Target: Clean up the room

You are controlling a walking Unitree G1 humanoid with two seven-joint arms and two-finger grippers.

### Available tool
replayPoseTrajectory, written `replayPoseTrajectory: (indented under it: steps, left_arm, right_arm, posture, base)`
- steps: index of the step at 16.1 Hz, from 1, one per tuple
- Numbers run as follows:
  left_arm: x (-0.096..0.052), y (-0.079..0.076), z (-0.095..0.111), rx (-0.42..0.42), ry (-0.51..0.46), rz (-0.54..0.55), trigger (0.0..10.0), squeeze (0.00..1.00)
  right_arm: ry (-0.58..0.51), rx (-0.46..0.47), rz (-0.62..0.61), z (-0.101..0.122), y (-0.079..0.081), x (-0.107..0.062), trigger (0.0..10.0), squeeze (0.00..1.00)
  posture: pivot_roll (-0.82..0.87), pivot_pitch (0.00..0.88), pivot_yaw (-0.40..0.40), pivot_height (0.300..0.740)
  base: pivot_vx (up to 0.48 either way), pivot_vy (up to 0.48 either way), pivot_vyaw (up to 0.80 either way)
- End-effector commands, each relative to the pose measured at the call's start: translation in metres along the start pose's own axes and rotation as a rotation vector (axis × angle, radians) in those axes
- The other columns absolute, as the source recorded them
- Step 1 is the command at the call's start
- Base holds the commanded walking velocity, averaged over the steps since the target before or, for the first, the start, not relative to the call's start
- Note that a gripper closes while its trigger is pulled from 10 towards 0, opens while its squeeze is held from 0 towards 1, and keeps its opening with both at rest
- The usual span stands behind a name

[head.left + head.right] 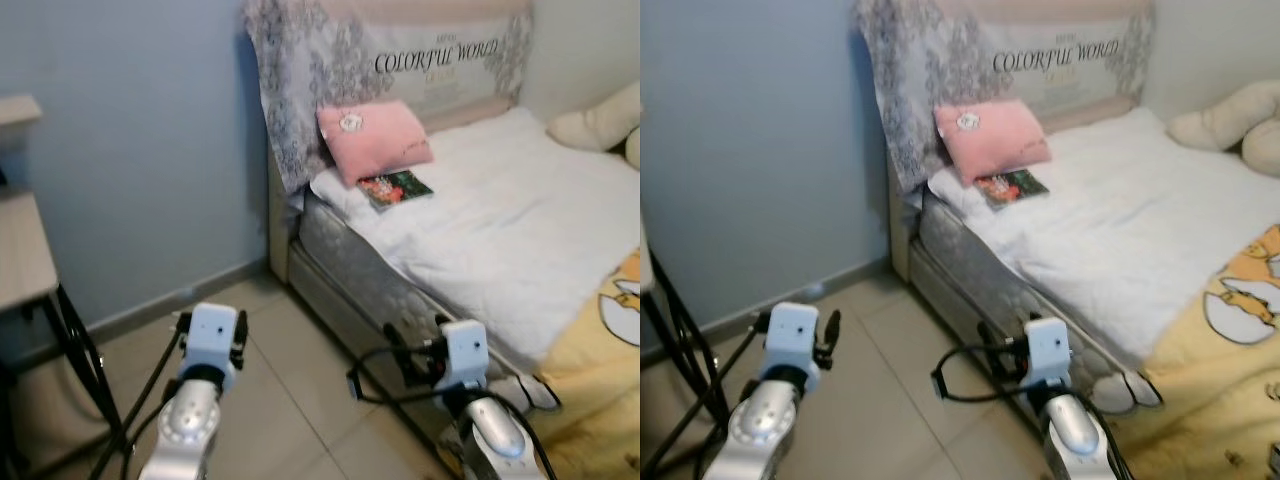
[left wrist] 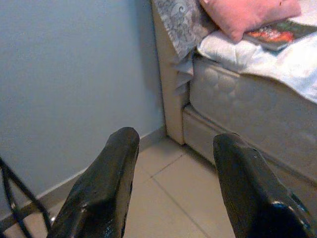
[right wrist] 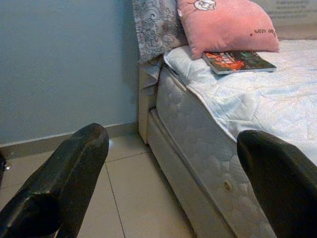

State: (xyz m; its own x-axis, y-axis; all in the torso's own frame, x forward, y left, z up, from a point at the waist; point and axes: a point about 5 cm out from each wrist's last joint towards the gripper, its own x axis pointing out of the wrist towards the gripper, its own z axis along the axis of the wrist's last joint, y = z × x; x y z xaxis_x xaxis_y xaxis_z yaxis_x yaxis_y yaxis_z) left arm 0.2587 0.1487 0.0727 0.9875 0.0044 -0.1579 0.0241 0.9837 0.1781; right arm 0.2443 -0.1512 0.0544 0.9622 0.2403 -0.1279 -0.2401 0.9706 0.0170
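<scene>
A bed [image 1: 500,240] with a white quilt stands along the right. Against its patterned headboard cover leans a pink pillow [image 1: 374,138], and a dark picture book [image 1: 395,188] lies on the quilt just below it. The same book [image 3: 237,61] and pillow [image 3: 225,25] appear in the right wrist view. My left gripper [image 2: 173,163] is held low over the tiled floor, open and empty, facing the bed's corner. My right gripper [image 3: 173,168] hangs beside the mattress edge, open wide with nothing between its fingers.
A blue wall [image 1: 130,150] runs along the left, with a wooden table edge [image 1: 20,250] and black stand legs [image 1: 85,360] in front of it. Cream plush toys [image 1: 600,125] sit at the far right of the bed; a yellow cartoon blanket [image 1: 600,350] covers its near end. Tiled floor [image 1: 290,390] lies between.
</scene>
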Motion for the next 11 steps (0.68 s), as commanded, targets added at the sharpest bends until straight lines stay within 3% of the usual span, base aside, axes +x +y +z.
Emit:
replayPoseTrajectory:
  steps: [1,5,9,11]
  left_arm:
    - [0.0035,-0.0108,0.0037,0.001,-0.007,-0.024,10.0,0.0]
    - [0.0105,-0.0151,0.0044,0.022,0.004,-0.022,10.0,0.0]
    - [0.0089,-0.0139,0.0032,0.012,0.012,-0.013,10.0,0.0]
    - [0.0058,-0.014,0.0041,0.05,0.002,-0.005,10.0,0.0]
  right_arm:
    - [0.022,-0.011,-0.037,-0.0039,-0.0119,-0.0065,10.0,0.11]
    - [0.046,-0.026,-0.03,-0.0071,-0.0158,-0.0082,10.0,0.11]
    - [0.054,-0.024,-0.033,-0.0088,-0.0179,-0.0096,10.0,0.13]
    - [0.058,-0.013,-0.029,-0.0098,-0.0162,-0.0104,10.0,0.13]
  posture:
    - [0.05,0.0,-0.058,0.74]
    - [0.05,0.0,-0.06,0.74]
    - [0.06,0.0,-0.064,0.74]
    - [0.06,0.0,-0.067,0.74]
  base:
    - [0.48,0.0,0.54]
    - [0.454,0.0,0.54]
    - [0.0,0.0,0.55]
    - [0.0,0.0,0.54]
